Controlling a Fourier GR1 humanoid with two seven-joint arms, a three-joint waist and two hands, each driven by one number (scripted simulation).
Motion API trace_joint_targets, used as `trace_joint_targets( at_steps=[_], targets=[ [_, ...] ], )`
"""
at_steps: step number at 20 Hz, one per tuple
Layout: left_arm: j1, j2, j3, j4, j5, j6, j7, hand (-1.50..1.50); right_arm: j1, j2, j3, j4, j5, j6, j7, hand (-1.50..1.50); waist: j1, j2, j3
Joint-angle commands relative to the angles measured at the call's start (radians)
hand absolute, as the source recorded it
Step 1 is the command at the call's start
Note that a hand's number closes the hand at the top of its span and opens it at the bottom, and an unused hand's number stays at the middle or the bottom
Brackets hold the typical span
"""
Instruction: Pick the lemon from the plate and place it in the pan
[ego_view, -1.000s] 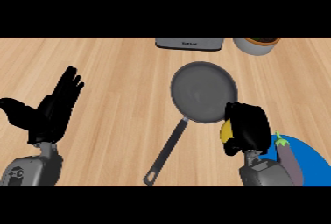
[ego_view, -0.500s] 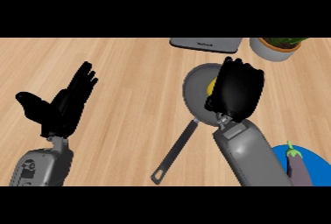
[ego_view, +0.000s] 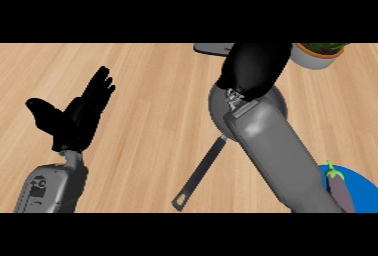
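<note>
Pan (ego_view: 215, 109) round, grey, slim slotted handle; black right hand (ego_view: 255, 65) over it

A grey pan (ego_view: 214, 107) lies flat on the wooden counter (ego_view: 148, 75), its round bowl mostly covered from above, its long slotted handle (ego_view: 198, 176) running down and to the left. A blue plate (ego_view: 365, 192) lies near it at the lower right edge, only partly in view

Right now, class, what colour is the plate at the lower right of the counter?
Blue; the plate shows only in the head view, lower right.
</note>
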Motion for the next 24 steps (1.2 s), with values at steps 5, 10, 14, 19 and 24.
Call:
trace_joint_targets(
  at_steps=[5,10,14,19,24],
  targets=[
    [0.042,0.015,0.044,-0.004,0.001,0.023,-0.010,0.00,-0.105,0.010,-0.016,0.188,-0.033,-0.165,0.264,1.50,-0.059,-0.010,0.002],
    [0.048,0.017,0.068,0.020,0.010,0.024,-0.030,0.00,-0.052,0.010,-0.051,0.226,-0.023,-0.296,0.200,1.50,-0.108,-0.014,0.004],
    [0.070,0.016,0.059,-0.031,-0.001,0.036,-0.002,0.00,0.018,0.010,-0.063,0.289,-0.053,-0.402,0.112,1.50,-0.120,-0.017,0.004],
    [0.066,0.006,0.067,0.015,-0.003,0.036,-0.038,0.00,0.065,0.010,-0.087,0.418,-0.097,-0.612,0.009,1.50,-0.118,-0.011,0.004],
    [0.065,0.026,0.089,0.020,0.014,0.010,-0.058,0.00,0.042,0.010,-0.146,0.551,-0.114,-0.625,-0.029,1.50,-0.133,-0.015,0.004]
  ],
)
